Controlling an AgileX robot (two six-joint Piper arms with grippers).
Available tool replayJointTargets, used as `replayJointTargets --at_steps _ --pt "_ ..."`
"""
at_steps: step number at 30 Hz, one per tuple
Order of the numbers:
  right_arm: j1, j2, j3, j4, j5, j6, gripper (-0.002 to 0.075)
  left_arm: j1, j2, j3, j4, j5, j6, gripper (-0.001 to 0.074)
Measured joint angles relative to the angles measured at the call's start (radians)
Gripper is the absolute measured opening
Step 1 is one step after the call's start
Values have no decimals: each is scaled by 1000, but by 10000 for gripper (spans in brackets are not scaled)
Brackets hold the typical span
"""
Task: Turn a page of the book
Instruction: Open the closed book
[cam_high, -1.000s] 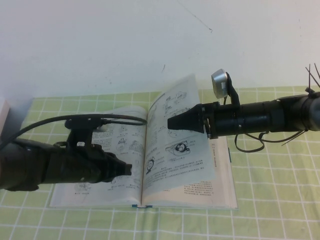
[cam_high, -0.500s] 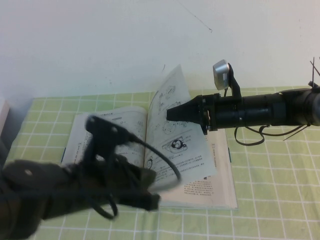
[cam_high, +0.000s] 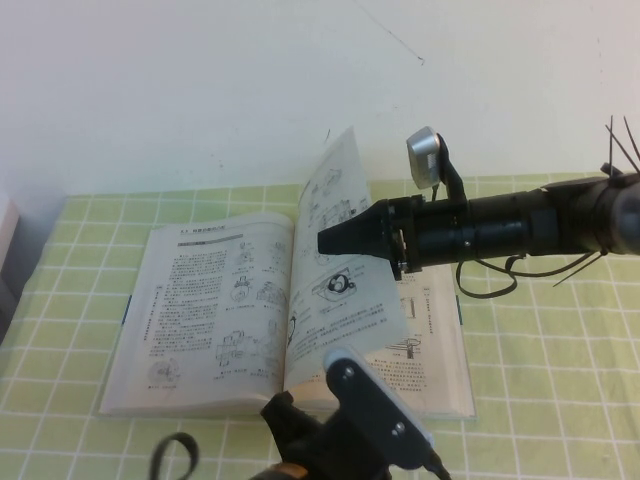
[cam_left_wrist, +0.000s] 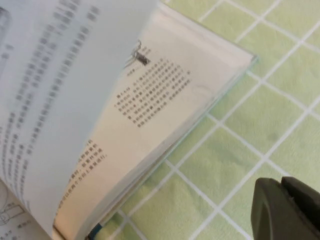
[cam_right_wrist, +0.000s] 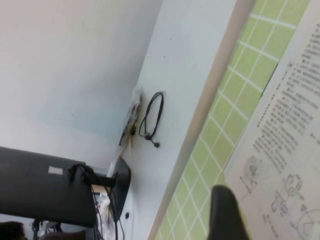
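Observation:
The book (cam_high: 210, 300) lies open on the green checked cloth. One page (cam_high: 345, 305) stands nearly upright over the spine. My right gripper (cam_high: 325, 241) reaches in from the right, its tip over the left face of that page, open, with nothing clamped. Its wrist view shows one dark finger (cam_right_wrist: 227, 215) beside printed paper (cam_right_wrist: 285, 160). My left arm (cam_high: 365, 425) hangs low at the near edge, in front of the book. Its gripper (cam_left_wrist: 287, 210) is shut and empty over the cloth, just off the book's near right corner (cam_left_wrist: 165, 95), with the raised page (cam_left_wrist: 55, 100) beside it.
The green checked cloth (cam_high: 560, 380) covers the table up to a white wall. A pale object (cam_high: 5, 235) sits at the far left edge. Beyond the table's left end the right wrist view shows a black monitor (cam_right_wrist: 45, 185) and a looped cable (cam_right_wrist: 152, 117).
My left arm has swung off the left page and down to the near edge in front of the book. The page has risen steeper, and my right gripper has slid slightly left with it.

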Motion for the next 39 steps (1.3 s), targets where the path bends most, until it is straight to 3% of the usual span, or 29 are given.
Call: replayJointTargets --at_steps 10,17,33,39 --pt "6 -2 0 0 2 6 393 -24 128 0 90 -200 -74 -4" --pt "6 -2 0 -2 2 16 393 -21 138 -9 194 -245 -171 -4" --pt "12 -11 0 -11 2 27 392 143 204 -75 194 -206 -184 -4" --pt "12 -67 0 -72 2 34 392 158 204 -75 168 -206 -184 -4"
